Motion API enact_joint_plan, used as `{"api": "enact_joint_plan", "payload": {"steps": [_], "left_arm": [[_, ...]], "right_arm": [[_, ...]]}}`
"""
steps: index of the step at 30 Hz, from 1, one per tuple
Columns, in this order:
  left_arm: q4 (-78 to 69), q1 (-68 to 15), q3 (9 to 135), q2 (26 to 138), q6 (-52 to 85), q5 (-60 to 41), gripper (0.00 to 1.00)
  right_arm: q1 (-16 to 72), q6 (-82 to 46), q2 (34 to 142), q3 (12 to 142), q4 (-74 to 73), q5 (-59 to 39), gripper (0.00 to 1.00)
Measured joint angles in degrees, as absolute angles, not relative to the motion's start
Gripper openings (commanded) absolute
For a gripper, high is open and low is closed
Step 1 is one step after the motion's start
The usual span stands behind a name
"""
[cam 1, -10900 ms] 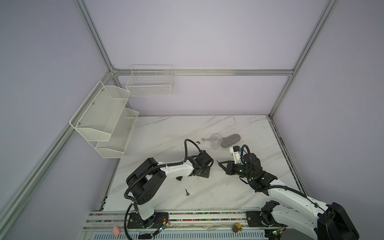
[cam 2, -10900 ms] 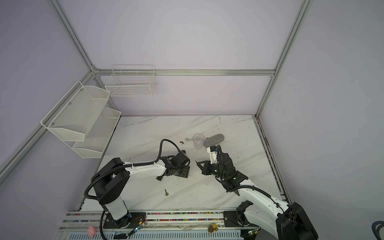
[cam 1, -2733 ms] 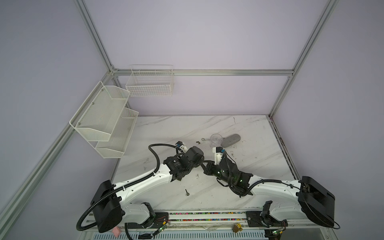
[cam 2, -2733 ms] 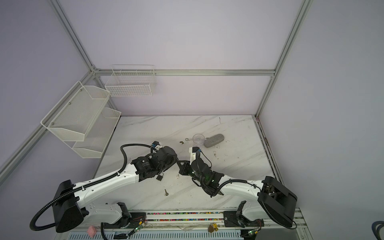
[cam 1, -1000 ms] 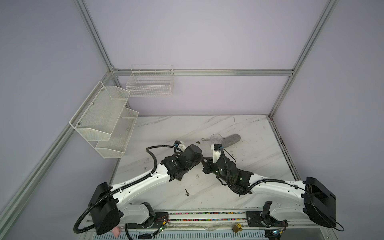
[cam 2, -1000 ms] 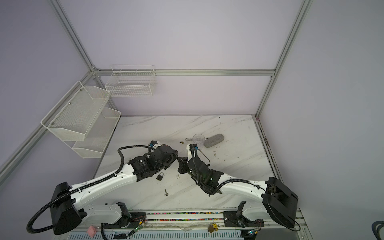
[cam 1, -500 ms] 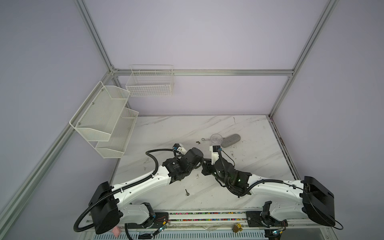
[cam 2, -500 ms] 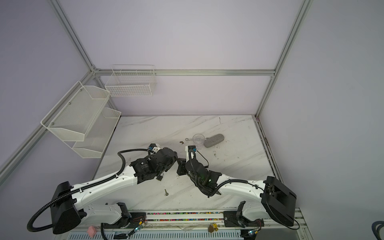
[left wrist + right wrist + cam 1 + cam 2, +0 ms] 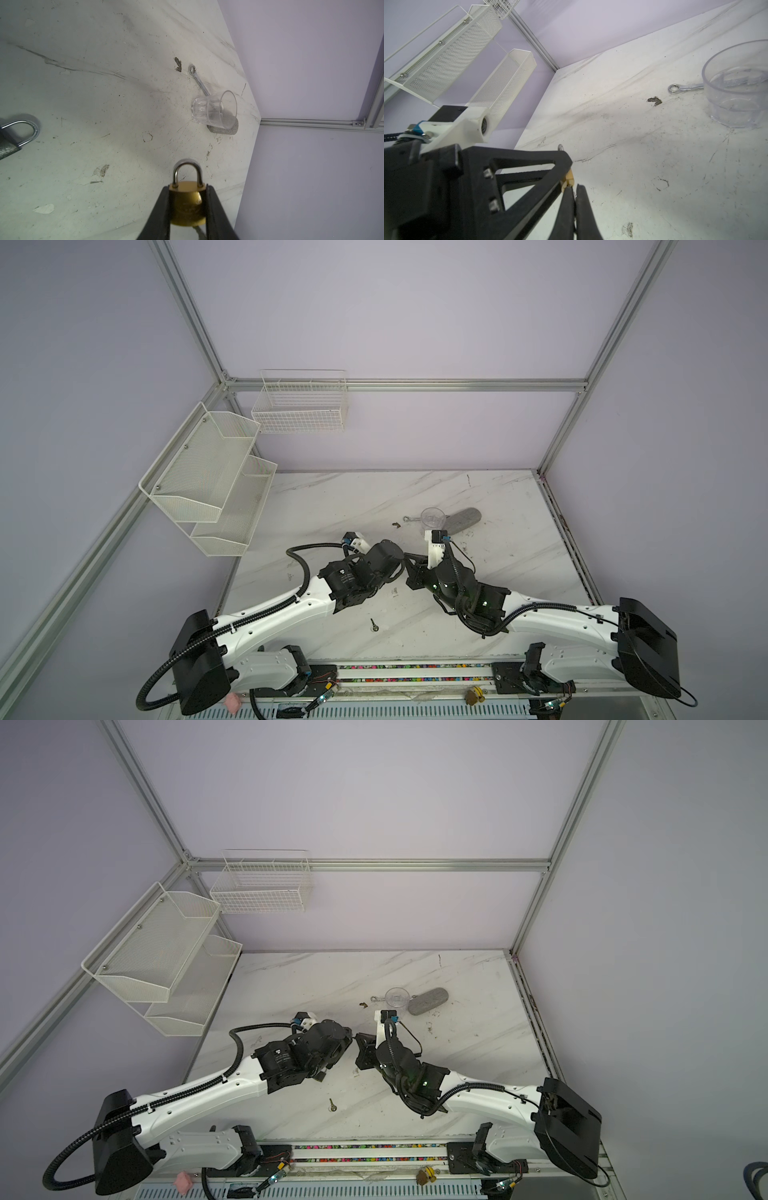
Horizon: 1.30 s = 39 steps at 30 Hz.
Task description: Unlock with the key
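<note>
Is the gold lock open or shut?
Shut: the gold lock has both loop legs sunk in its body; the left claw grips it.

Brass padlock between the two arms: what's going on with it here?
The left gripper clamps the brass padlock by its body, and the lock's steel shackle is closed. The right gripper is shut, with its tips right beside the lock. Whether it pinches a key cannot be seen. A small metal key lies untouched on the white marble table, nearer the front edge. The lock is not yet open.
</note>
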<state>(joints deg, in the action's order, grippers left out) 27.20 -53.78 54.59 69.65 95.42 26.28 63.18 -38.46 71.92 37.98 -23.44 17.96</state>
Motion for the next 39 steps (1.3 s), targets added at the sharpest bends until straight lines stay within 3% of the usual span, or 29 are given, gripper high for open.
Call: {"api": "enact_joint_plan", "payload": {"steps": [15,26,39], "left_arm": [[18.74,-51.59,50.26,63.22,110.08,25.63,0.00],[14.06,-51.59,49.80,63.31,113.71,25.30,0.00],[11.27,-51.59,49.74,63.64,115.11,25.17,0.00]], "right_arm": [[67.22,-30.89,72.49,33.85,-42.96,26.52,0.00],[67.24,-21.65,74.98,33.78,-51.55,29.12,0.00],[67.24,-19.35,76.95,32.08,-55.31,29.78,0.00]]}}
